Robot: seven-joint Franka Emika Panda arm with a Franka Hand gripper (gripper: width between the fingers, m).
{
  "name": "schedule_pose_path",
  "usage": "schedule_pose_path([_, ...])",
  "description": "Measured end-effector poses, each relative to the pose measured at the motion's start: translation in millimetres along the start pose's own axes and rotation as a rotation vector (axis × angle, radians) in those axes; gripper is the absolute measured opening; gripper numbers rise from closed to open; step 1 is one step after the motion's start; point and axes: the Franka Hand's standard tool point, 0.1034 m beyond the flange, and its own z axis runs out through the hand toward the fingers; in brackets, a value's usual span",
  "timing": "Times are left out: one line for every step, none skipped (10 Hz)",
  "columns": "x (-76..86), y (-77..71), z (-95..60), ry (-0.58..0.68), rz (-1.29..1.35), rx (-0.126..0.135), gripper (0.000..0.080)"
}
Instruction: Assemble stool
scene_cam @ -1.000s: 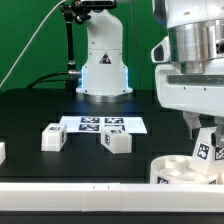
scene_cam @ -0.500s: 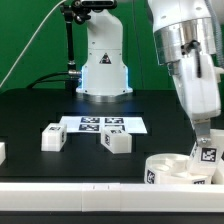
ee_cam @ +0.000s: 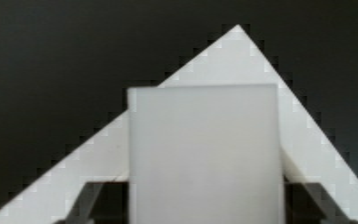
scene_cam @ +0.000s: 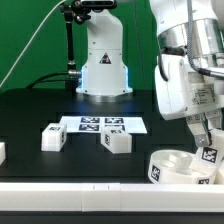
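Observation:
In the exterior view my gripper (scene_cam: 205, 136) is at the right, shut on a white stool leg (scene_cam: 209, 156) with a black-and-white tag. It holds the leg tilted at the round white seat (scene_cam: 168, 166), which lies at the front right; the leg's lower end is hidden inside the rim. Two more white legs (scene_cam: 53, 136) (scene_cam: 116, 142) lie on the black table near the middle. In the wrist view the held leg (ee_cam: 202, 140) fills the centre between the dark fingers (ee_cam: 105, 203), with a white triangular surface behind it.
The marker board (scene_cam: 103, 124) lies flat behind the two loose legs. The robot's white base (scene_cam: 103, 68) stands at the back. A white rail (scene_cam: 70, 190) runs along the table's front edge. A small white object (scene_cam: 1, 152) shows at the exterior view's left edge.
The arm and wrist have turned and tilted above the seat while keeping hold of the leg. The leg has stayed at about the same height at the seat, and the seat has shifted a little.

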Motion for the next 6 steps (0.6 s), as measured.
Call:
schedule_pose_path([-0.6,1.7,-0.3,-0.008,0.108,0.012,0.0343])
schedule_pose_path([-1.4,4.2,0.0,-0.009,0.168,0.015,0.0343])
schedule_pose_path([-2.2,6.0,0.2,-0.011,0.192,0.013,0.0343])
schedule_pose_path([-1.4,7.6,0.5,-0.016,0.237,0.011,0.0343])
schedule_pose_path([-0.2,7.8,0.7,-0.016,0.242,0.007,0.0343])
schedule_pose_path([-0.2,8.0,0.8,-0.016,0.229,0.007,0.0344])
